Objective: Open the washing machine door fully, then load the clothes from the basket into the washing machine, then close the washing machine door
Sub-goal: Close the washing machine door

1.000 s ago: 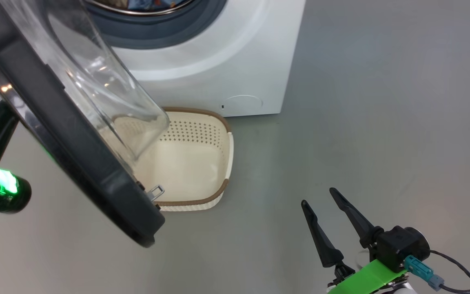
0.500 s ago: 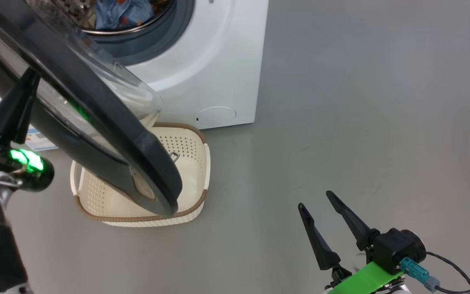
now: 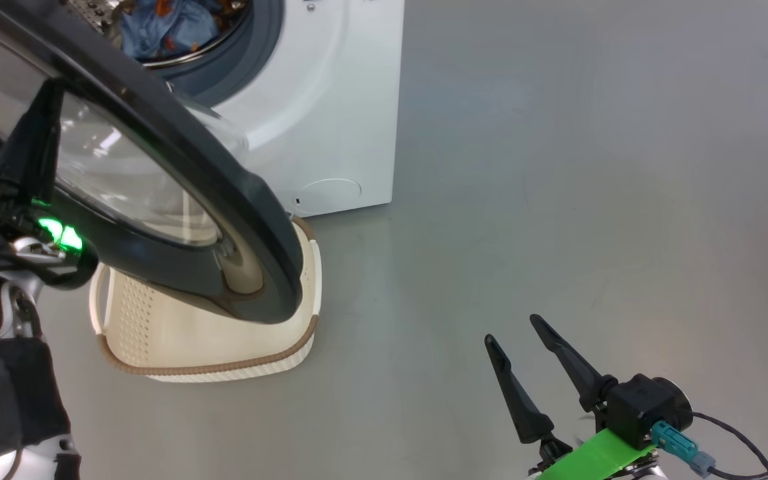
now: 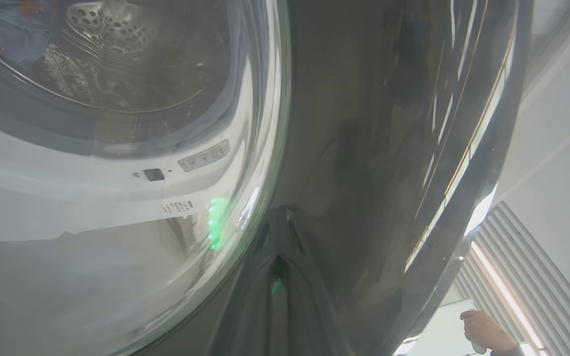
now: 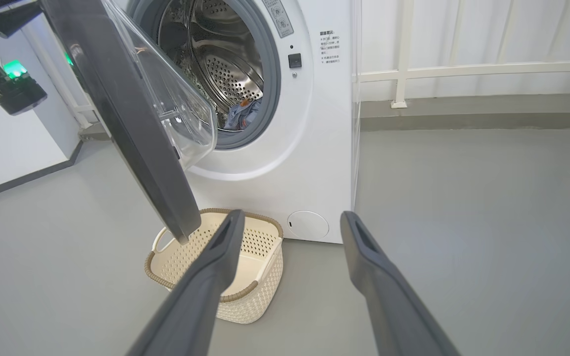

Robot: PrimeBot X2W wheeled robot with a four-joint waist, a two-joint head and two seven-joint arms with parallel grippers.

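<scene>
Blue printed clothes (image 5: 243, 114) loaded, cream perforated basket (image 5: 255, 301) empty; black-ringed glass door (image 5: 141, 138) unclosed (left end effector (image 3: 44, 107) pressed together, apparently against it).

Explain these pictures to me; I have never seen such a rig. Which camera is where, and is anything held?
A wheeled robot with two arms, each ending in two long dark fingers. One picture looks down from its head; the others look along each wrist's fingers. On the grey floor stand a white front-loading washing machine and a small cream perforated plastic basket, empty where visible. Light blue printed clothes lie in the drum. The left gripper is shut, against the outside of the half-open round black-ringed glass door. The right gripper is open, holding nothing.
</scene>
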